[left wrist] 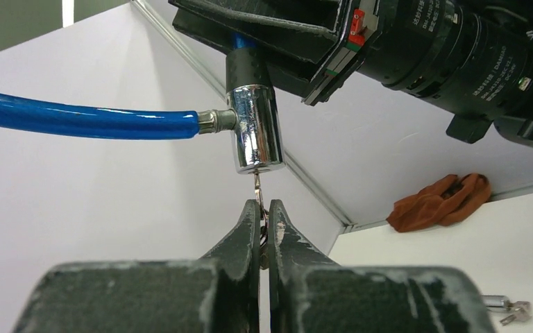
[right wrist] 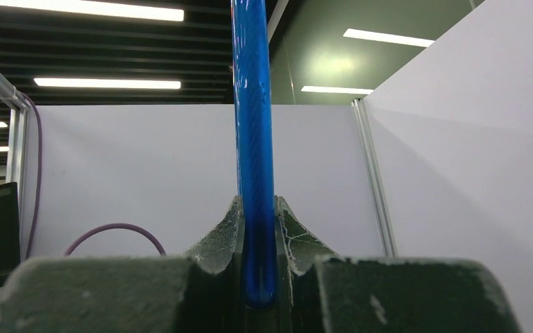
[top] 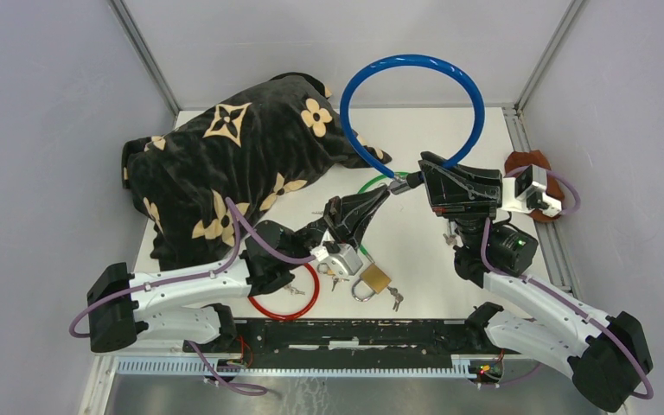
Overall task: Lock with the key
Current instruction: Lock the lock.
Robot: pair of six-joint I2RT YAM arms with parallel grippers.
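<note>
A blue cable lock (top: 415, 65) stands as a raised loop over the table's middle. My right gripper (top: 422, 164) is shut on its blue cable (right wrist: 253, 139), which rises between the fingers in the right wrist view. The lock's chrome cylinder (left wrist: 255, 128) hangs below the right gripper in the left wrist view, the cable (left wrist: 83, 120) entering from the left. My left gripper (left wrist: 264, 208) is shut on a small metal key (left wrist: 257, 186) whose blade points up into the cylinder's underside. In the top view the left gripper (top: 387, 187) meets the lock head just left of the right gripper.
A black blanket with tan flowers (top: 233, 156) covers the back left. A brass padlock (top: 372, 280), loose keys (top: 395, 298), a red cable loop (top: 290, 298) and a green cable (top: 379, 183) lie on the table. A brown cloth (top: 532, 164) sits at the right edge.
</note>
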